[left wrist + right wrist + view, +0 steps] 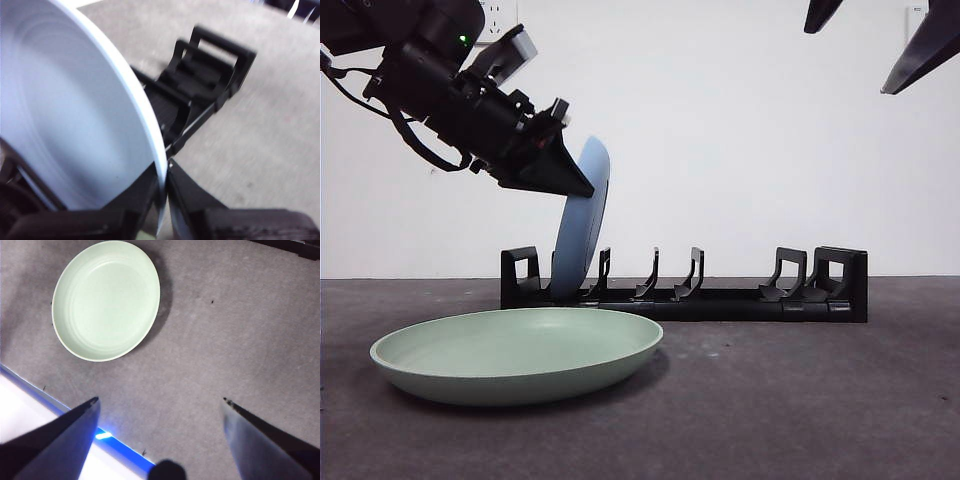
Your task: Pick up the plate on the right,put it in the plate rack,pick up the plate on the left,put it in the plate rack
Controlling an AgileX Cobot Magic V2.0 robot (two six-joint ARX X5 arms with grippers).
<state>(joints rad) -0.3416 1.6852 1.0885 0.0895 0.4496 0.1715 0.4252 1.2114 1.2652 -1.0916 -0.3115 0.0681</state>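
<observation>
A pale blue plate (582,235) stands on edge, tilted, its lower rim down between the prongs near the left end of the black plate rack (720,300). My left gripper (582,188) reaches in from the upper left and is shut on the plate's upper rim. In the left wrist view the jaws pinch the blue plate (75,115) at its rim, with the rack (200,85) beyond. A light green plate (520,350) lies flat on the table in front of the rack's left half. My right gripper (848,60) hangs open high at the right; its wrist view looks down on the green plate (106,300).
The rack's middle and right slots hold nothing. Grey tabletop (800,400) spreads to the right of the green plate. A white wall stands behind the rack. The table's edge with a blue strip (75,415) runs near the right gripper.
</observation>
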